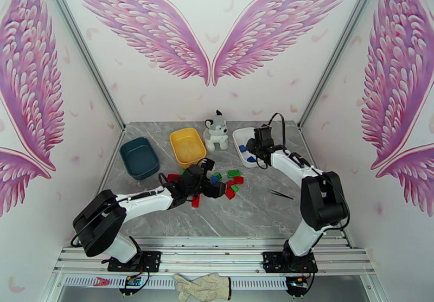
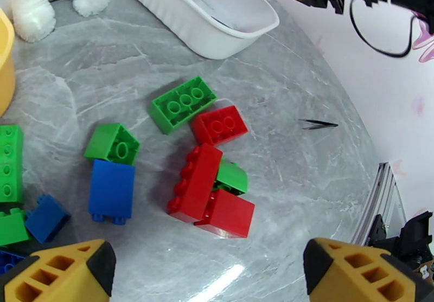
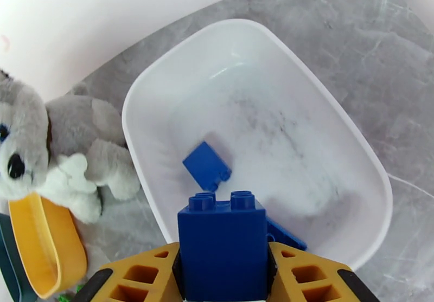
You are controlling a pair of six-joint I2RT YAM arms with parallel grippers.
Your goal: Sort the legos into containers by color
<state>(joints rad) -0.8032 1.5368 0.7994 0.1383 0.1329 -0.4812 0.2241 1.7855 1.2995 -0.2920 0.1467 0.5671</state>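
Red, green and blue legos [image 1: 225, 182] lie piled at the table's middle. My left gripper [image 2: 209, 276] hovers open above them, with a long red brick [image 2: 195, 182], a green brick [image 2: 182, 104] and a blue brick [image 2: 112, 190] ahead of its fingers [image 2: 59, 270]. The left gripper [image 1: 209, 181] sits over the pile's middle. My right gripper [image 3: 223, 281] is shut on a blue brick [image 3: 222, 243] over the near end of the white tub [image 3: 130, 113], which holds two other blue bricks [image 3: 207, 165]. The yellow tub [image 1: 187, 146] and teal tub [image 1: 140, 158] stand at the back left.
A plush husky [image 1: 216, 130] sits between the yellow tub and the white tub [image 1: 238, 135]. Black tweezers [image 1: 282, 194] lie on the marble right of the pile. A work glove [image 1: 203, 286] rests below the front rail.
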